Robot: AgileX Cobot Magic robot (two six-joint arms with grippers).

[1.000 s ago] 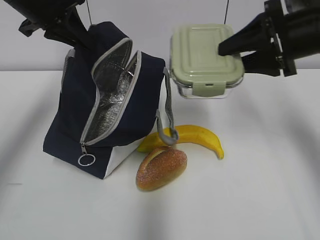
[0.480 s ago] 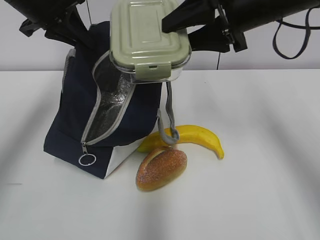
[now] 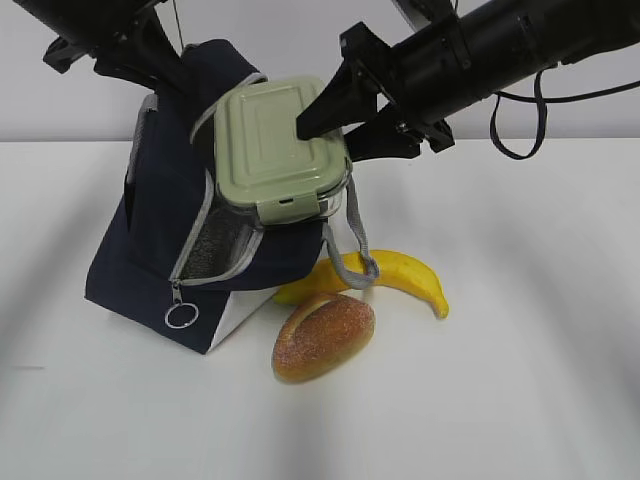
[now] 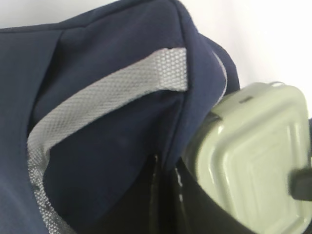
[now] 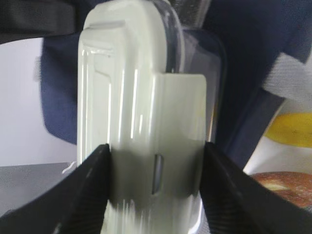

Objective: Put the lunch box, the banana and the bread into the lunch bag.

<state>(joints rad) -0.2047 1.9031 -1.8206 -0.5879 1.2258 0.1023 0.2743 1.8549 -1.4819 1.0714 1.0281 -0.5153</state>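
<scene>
Loading was under way as your right gripper (image 3: 322, 122) clamped the lunch box (image 3: 277, 150) at the lunch bag (image 3: 165, 250) mouth, left gripper (image 3: 150, 55) pinching fabric; you next needed to lower it inside.

White table (image 3: 540, 380) lay under my reach, surface plain and matte. Soft grey shadows crossed it at left and right edges. Pale wall (image 3: 290, 30) rose behind, meeting table's far edge in straight line across exterior view. Thin dark cord (image 3: 176, 22) hung before wall at upper left. My right wrist view caught patch of same white surface (image 5: 24, 97) at left.
</scene>
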